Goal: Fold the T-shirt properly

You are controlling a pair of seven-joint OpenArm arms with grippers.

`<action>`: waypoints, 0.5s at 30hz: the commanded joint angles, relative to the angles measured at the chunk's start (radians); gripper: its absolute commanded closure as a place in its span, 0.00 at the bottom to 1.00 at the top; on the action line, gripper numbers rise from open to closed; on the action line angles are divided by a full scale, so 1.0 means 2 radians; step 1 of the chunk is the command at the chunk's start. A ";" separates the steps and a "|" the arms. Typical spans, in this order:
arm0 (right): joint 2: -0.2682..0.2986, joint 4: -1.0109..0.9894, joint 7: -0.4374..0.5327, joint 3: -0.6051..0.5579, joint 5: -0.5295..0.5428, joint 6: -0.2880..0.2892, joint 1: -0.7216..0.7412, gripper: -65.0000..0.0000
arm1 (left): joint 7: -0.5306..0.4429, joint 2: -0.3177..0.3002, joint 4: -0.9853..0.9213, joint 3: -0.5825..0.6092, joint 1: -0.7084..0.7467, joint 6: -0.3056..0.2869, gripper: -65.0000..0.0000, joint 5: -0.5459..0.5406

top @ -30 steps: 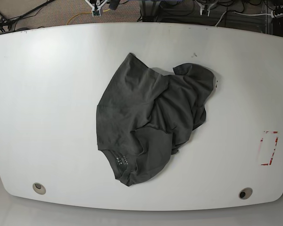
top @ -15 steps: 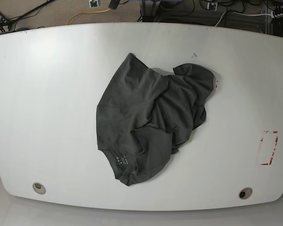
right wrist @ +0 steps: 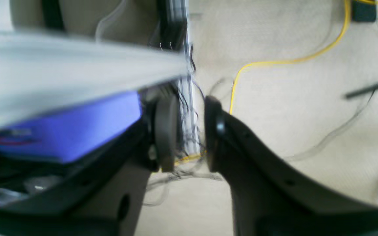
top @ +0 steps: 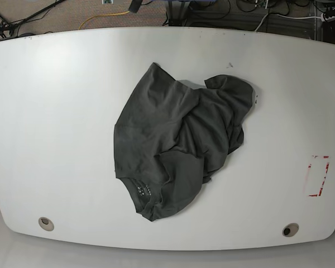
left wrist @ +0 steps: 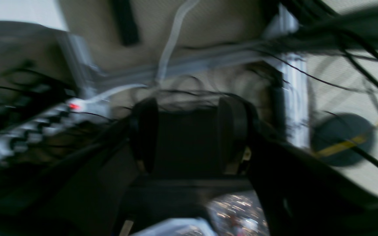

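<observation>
The T-shirt (top: 178, 139), dark charcoal grey, lies crumpled in a heap at the middle of the white table (top: 56, 111). Its neck with small pale lettering (top: 145, 188) faces the front edge, and folds bunch up on its right side. Neither arm shows in the base view. In the left wrist view my left gripper (left wrist: 189, 134) is open, with nothing between its fingers and blurred cables behind. My right gripper (right wrist: 190, 131) shows a narrow gap with nothing in it, above carpet floor beside the table's edge. The T-shirt is out of both wrist views.
A red-edged rectangle mark (top: 318, 175) sits near the table's right edge. Two round holes (top: 46, 223) (top: 290, 229) lie near the front edge. Cables and a metal frame (top: 257, 17) crowd the floor beyond the far edge, with a yellow cable (right wrist: 274, 62) on the carpet.
The pale arm tips seen at the far edge of the base view have slid up out of sight. The T-shirt has not moved.
</observation>
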 commanded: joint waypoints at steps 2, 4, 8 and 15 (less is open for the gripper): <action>0.002 0.085 -0.037 -0.005 0.076 0.032 -0.062 0.79 | -0.004 -0.008 0.039 -0.001 0.037 0.002 0.60 -0.001; 0.004 0.125 -0.051 -0.005 0.093 0.035 -0.080 0.79 | -0.004 -0.017 0.066 -0.001 0.052 0.002 0.60 -0.010; 0.005 0.181 -0.061 -0.004 0.104 0.037 -0.111 0.79 | -0.004 -0.033 0.131 -0.001 0.091 0.002 0.60 -0.076; 0.004 0.273 -0.063 -0.004 0.105 0.037 -0.147 0.79 | -0.003 -0.062 0.247 -0.003 0.150 0.002 0.60 -0.152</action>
